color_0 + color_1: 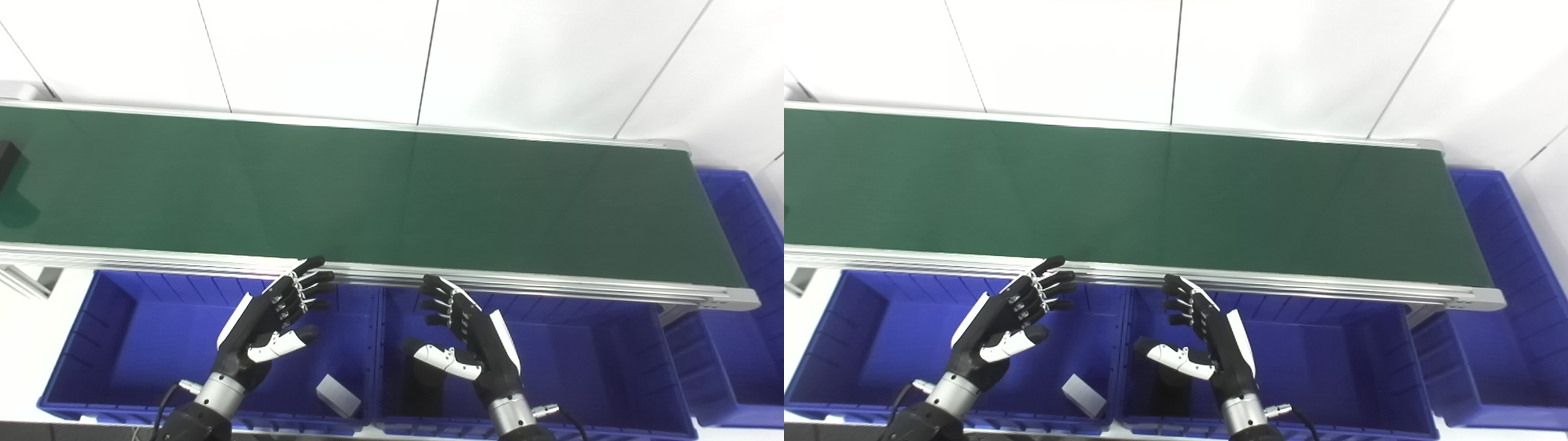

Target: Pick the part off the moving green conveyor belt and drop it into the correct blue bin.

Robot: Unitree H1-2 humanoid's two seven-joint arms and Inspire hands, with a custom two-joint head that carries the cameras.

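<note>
A dark part [6,162] rides on the green conveyor belt [392,196] at the far left edge of the left eye view, cut off by the frame. It does not show in the right eye view. My left hand [269,324] hovers open over the left blue bin [92,343], fingers pointing at the belt's near rail. Over the middle blue bin [582,367], my right hand [468,340] is open too, with nothing in it. Both hands are far from the part.
A white block [338,395] lies in the left bin near its right wall. A dark object [422,380] stands in the middle bin under my right hand. A third blue bin [747,245] sits past the belt's right end. The aluminium rail [551,285] edges the belt.
</note>
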